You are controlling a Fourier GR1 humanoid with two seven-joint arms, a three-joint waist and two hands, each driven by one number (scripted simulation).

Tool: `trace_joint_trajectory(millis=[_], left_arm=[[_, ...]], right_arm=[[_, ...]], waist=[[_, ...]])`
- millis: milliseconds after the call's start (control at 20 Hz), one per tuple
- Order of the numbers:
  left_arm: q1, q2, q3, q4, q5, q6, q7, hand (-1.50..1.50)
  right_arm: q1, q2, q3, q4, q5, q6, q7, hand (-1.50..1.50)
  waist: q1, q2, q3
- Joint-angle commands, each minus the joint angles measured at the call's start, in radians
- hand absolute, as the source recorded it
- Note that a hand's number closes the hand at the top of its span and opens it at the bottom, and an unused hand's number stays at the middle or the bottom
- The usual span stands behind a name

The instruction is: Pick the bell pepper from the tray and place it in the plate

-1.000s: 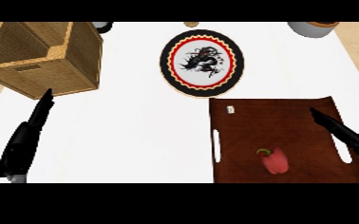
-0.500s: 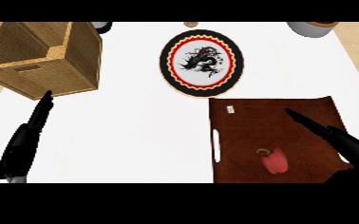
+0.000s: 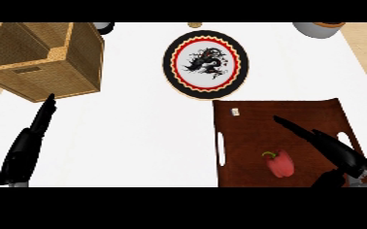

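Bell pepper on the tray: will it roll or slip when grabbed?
The bell pepper lies on its side on the tray, so it may roll if nudged. Its smooth, rounded skin could slip between fingers. Probably light and stiff.

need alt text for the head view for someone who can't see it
A red bell pepper lies on a brown tray with the open right hand over the tray beside it. A patterned plate sits beyond the tray, a wooden box at left above the open left hand.
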Motion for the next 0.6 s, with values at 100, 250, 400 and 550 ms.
trace_joint_trajectory(millis=[100, 250, 400, 550], left_arm=[[0.045, -0.031, 0.046, -0.006, -0.031, -0.031, -0.039, 0.0], [-0.039, -0.045, 0.066, 0.079, -0.049, -0.057, -0.048, 0.0], [0.016, -0.044, 0.088, 0.003, -0.047, -0.07, -0.022, 0.0], [0.031, -0.04, 0.084, -0.044, -0.056, -0.084, 0.006, 0.0]], right_arm=[[-0.034, 0.056, -0.015, 0.084, 0.069, -0.009, -0.048, -1.5], [-0.021, 0.094, 0.016, 0.122, 0.133, -0.042, -0.089, -1.5], [-0.058, 0.105, 0.009, 0.11, 0.137, -0.013, -0.059, -1.5], [0.007, 0.124, -0.001, 0.114, 0.129, -0.052, -0.142, 1.5]], waist=[[0.002, 0.0, 0.0], [-0.001, 0.0, 0.0], [0.0, 0.0, 0.0], [0.0, -0.001, 0.0]])
